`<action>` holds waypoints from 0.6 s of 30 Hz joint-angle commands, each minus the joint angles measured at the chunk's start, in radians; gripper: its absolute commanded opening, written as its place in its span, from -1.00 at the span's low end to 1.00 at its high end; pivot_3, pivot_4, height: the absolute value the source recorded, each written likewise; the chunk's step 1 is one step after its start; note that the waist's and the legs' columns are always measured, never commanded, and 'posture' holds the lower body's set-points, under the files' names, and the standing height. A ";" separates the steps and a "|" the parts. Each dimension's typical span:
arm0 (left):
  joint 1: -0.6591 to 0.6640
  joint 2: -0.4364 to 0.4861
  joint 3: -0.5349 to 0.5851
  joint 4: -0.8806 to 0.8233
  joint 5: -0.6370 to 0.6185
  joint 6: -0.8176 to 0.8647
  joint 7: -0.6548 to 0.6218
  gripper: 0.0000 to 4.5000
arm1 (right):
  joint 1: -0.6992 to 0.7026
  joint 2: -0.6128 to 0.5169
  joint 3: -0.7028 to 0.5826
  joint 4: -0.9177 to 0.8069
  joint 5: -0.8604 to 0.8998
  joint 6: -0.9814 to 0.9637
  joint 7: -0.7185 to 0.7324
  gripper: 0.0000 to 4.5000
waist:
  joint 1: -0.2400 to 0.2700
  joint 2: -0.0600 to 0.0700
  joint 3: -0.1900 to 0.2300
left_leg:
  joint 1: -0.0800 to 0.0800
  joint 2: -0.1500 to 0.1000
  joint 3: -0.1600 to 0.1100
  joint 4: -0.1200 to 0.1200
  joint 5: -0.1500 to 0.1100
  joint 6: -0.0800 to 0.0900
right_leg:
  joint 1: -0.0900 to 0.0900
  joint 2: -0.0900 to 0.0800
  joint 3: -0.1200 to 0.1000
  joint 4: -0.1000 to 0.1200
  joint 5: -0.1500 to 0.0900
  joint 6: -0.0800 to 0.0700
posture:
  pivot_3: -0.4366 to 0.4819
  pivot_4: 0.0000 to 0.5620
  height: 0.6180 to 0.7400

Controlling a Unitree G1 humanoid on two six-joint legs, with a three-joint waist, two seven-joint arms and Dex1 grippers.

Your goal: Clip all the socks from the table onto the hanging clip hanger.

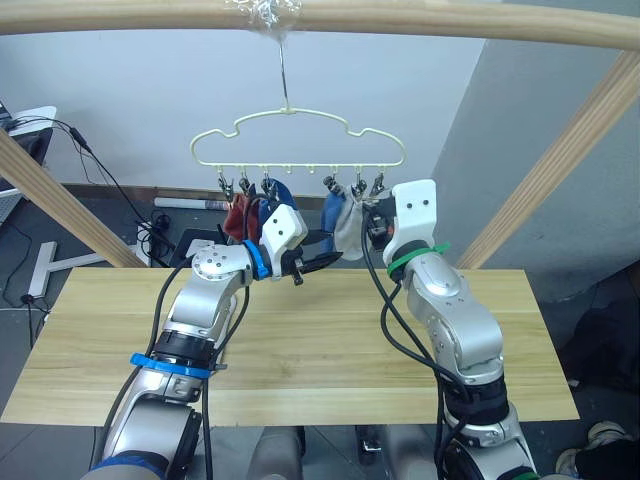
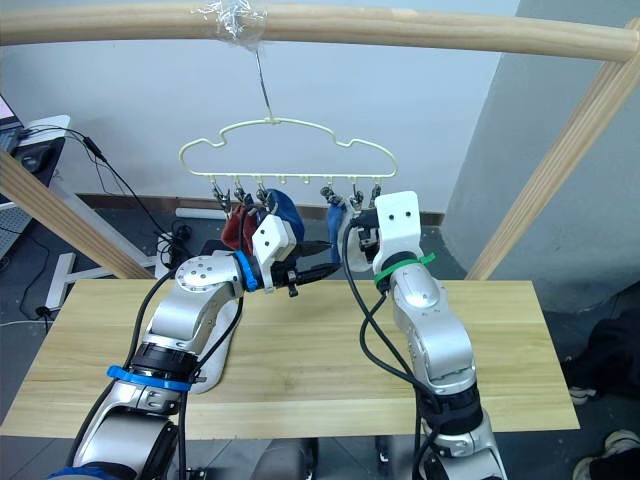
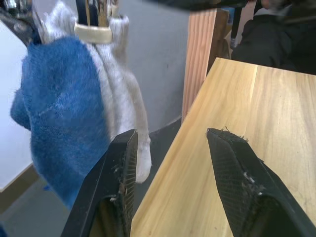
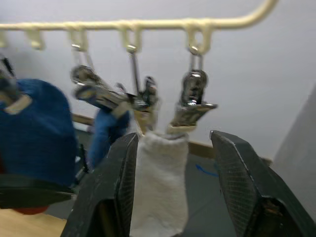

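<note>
The pale yellow-green clip hanger (image 1: 300,125) hangs by its hook from the top pole. Rust red socks (image 1: 238,216), a blue sock (image 1: 281,195), a second blue sock (image 1: 333,212) and a light grey sock (image 1: 348,228) dangle from its clips. My right gripper (image 4: 173,138) is open, its fingers on either side of the grey sock (image 4: 160,182), just under two metal clips. My left gripper (image 3: 170,136) is open and holds nothing, beside the blue sock (image 3: 59,108), over the far edge of the table (image 1: 330,340). A pale grey sock-like shape (image 2: 215,365) lies by my left forearm.
The wooden frame has a top pole (image 1: 400,25) and slanted poles at left (image 1: 60,205) and right (image 1: 560,160) of the table. Cables and a power strip (image 1: 150,235) lie on the floor behind the table's left side.
</note>
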State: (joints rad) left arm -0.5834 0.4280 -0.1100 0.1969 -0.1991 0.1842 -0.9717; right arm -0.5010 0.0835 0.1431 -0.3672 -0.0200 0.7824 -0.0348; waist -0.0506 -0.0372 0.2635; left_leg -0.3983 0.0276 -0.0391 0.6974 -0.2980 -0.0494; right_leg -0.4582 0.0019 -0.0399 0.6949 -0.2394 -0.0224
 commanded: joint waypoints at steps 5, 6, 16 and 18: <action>-0.016 0.005 0.021 -0.040 -0.021 -0.012 0.002 0.02 | -0.079 0.021 -0.057 0.096 -0.004 -0.088 -0.047 0.07 | 0.000 0.000 0.000 | 0.000 0.000 0.000 0.000 0.000 0.000 | 0.000 0.000 0.000 0.000 0.000 0.000 | -0.19 -0.13 0.22; -0.017 0.005 0.022 -0.042 -0.024 -0.011 0.001 0.02 | -0.094 0.019 -0.066 0.116 -0.003 -0.104 -0.050 0.07 | 0.000 0.000 0.000 | 0.000 0.000 0.000 0.000 0.000 0.000 | 0.000 0.000 0.000 0.000 0.000 0.000 | -0.19 -0.12 0.22; -0.023 0.023 0.043 -0.112 -0.100 0.075 -0.021 0.02 | -0.098 -0.052 -0.114 0.106 0.005 -0.102 -0.014 0.07 | 0.000 0.000 0.000 | 0.000 0.000 0.000 0.000 0.000 0.000 | 0.000 0.000 0.000 0.000 0.000 -0.001 | -0.20 -0.11 0.22; -0.020 0.028 0.048 -0.127 -0.117 0.095 -0.024 0.02 | -0.083 -0.072 -0.109 0.078 0.007 -0.085 0.001 0.07 | 0.000 0.000 0.000 | -0.001 0.000 0.000 0.000 0.000 0.000 | 0.000 0.000 0.000 0.000 0.000 -0.001 | -0.20 -0.11 0.22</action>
State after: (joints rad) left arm -0.5959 0.4483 -0.0878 0.1215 -0.2825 0.2656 -0.9871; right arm -0.5855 0.0195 0.0328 -0.2211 -0.0170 0.6915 -0.0467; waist -0.0506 -0.0371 0.2635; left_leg -0.3988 0.0273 -0.0389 0.6973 -0.2981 -0.0493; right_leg -0.4583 0.0018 -0.0397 0.6948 -0.2390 -0.0231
